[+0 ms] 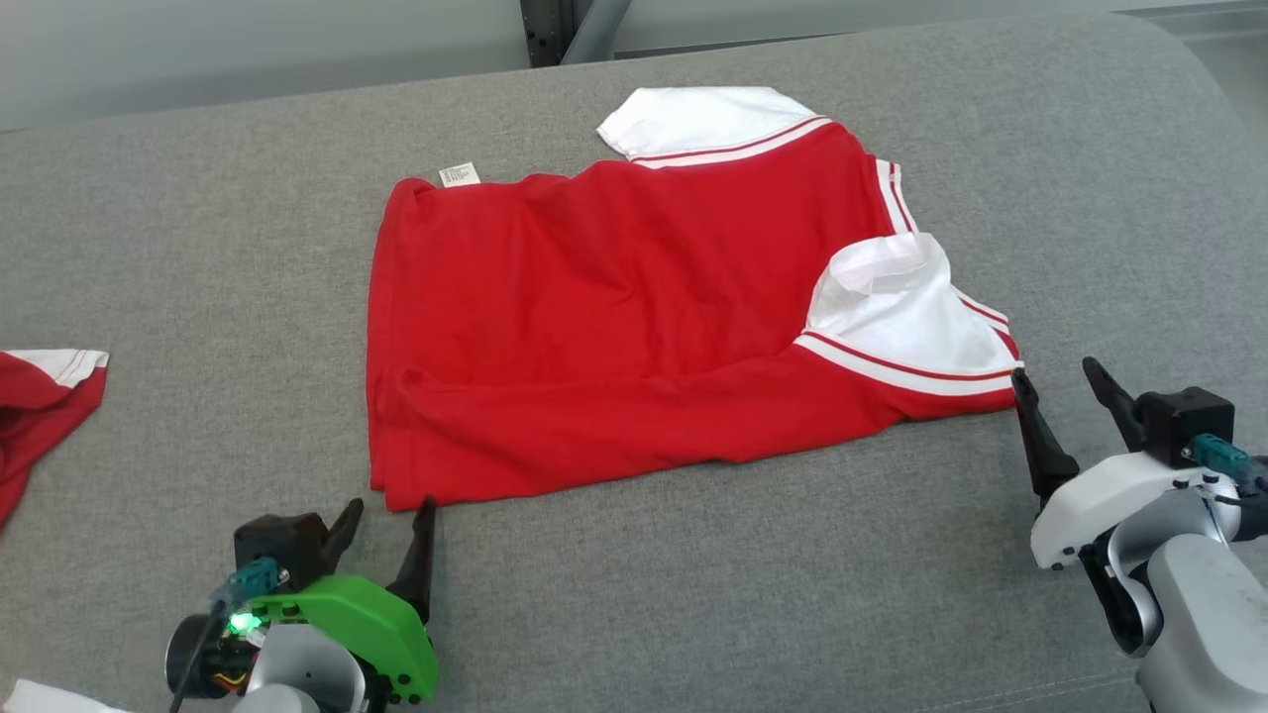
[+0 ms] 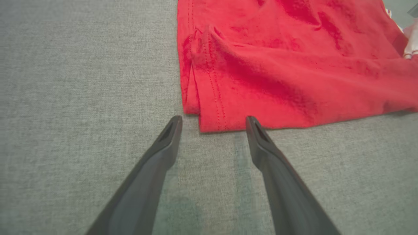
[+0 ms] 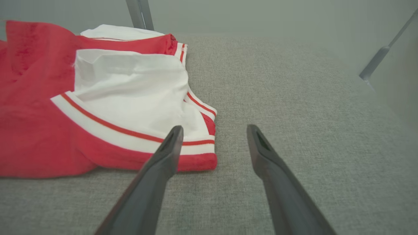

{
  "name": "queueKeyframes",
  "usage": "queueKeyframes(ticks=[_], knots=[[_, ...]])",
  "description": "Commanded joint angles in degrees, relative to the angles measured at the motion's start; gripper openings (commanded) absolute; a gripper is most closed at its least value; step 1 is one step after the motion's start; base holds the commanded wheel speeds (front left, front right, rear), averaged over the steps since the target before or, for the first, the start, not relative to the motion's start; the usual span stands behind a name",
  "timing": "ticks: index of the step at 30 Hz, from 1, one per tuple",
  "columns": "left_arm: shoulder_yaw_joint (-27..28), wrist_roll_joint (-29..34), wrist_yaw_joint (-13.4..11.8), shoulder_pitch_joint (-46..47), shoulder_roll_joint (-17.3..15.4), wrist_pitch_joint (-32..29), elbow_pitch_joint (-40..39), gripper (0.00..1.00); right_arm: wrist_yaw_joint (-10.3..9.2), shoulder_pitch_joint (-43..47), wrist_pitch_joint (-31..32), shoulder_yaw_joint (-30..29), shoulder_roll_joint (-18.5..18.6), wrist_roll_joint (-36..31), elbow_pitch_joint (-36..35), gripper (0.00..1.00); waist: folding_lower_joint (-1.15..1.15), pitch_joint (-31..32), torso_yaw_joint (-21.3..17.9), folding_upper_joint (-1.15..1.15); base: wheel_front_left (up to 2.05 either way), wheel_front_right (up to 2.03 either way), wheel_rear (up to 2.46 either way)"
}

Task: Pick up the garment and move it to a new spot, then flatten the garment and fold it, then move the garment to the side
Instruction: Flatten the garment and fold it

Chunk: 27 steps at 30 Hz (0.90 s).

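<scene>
Lying at the far left edge of the grey fabric table (image 1: 198, 248), a second red cloth (image 1: 40, 396) with a white striped cuff is well apart from the work. Next comes the left gripper (image 1: 389, 505), with its fingers spread and nothing between them, just at the near left corner of the garment (image 1: 614, 327). The left wrist view shows this gripper (image 2: 214, 119) with the stitched hem of the garment (image 2: 294, 58) lying between its two tips.

The garment is red, spread almost flat in the middle of the table, with a small label (image 1: 459, 174) at its far left corner and a white sleeve (image 1: 901, 317) folded over on its right side. A metal post (image 1: 555, 30) stands behind the table.

The right gripper (image 1: 1055, 371) is also spread and empty, beside the near right corner. In the right wrist view its left finger covers part of the garment's edge left of this corner (image 3: 199, 153); I cannot tell if it touches. A thin rod (image 3: 375, 65) appears there at the right.
</scene>
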<state>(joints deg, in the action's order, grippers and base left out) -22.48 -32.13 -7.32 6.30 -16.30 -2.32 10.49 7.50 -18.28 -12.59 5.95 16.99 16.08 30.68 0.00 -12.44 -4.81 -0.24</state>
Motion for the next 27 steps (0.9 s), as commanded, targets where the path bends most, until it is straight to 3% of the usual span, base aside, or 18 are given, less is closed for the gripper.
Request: queueKeyframes(ticks=[1,15,16,17,18,24,27], knots=[[0.07,0.22,0.02,1.21,-0.75,-0.49,0.47,1.0,-0.02,-0.4,0.34,0.05,-0.21,-0.51,0.2,1.0,0.0,-0.23,0.14,0.24,0.0,0.0,0.0],[-1.9,-1.64,2.43,8.7,-0.17,-7.51,7.1,1.0,-0.02,-6.6,12.01,4.32,-0.97,-1.82,7.12,1.0,0.0,-3.55,1.86,0.24,0.0,0.0,0.0],[-2.09,-1.94,2.93,9.08,0.18,-7.79,7.97,0.85,0.0,-6.77,12.32,5.08,-1.0,-1.4,7.43,0.73,0.0,-3.69,1.94,0.24,0.0,0.0,0.0],[-2.26,-2.39,3.61,9.49,0.48,-7.72,8.54,0.0,0.0,-6.96,12.46,5.63,-1.03,-0.75,7.68,0.18,0.0,-3.77,2.05,0.24,0.0,0.0,0.0],[-2.93,-2.83,4.68,9.58,0.72,-8.49,9.19,0.0,0.0,-7.13,12.49,6.07,-1.14,0.06,7.83,0.0,0.0,-3.77,2.14,0.24,0.0,0.0,0.0],[-2.3,-4.34,6.29,9.49,0.42,-7.32,9.31,0.0,-0.04,-6.95,13.04,8.54,1.54,5.25,6.02,0.0,0.0,-2.3,2.29,0.24,0.0,0.0,0.0],[-0.51,-6.2,5.85,5.44,-1.43,-7.43,3.25,0.0,-0.04,-4.55,14.2,8.13,4.6,9.3,1.26,0.0,0.0,-1.05,2.01,0.24,0.0,0.0,0.0]])
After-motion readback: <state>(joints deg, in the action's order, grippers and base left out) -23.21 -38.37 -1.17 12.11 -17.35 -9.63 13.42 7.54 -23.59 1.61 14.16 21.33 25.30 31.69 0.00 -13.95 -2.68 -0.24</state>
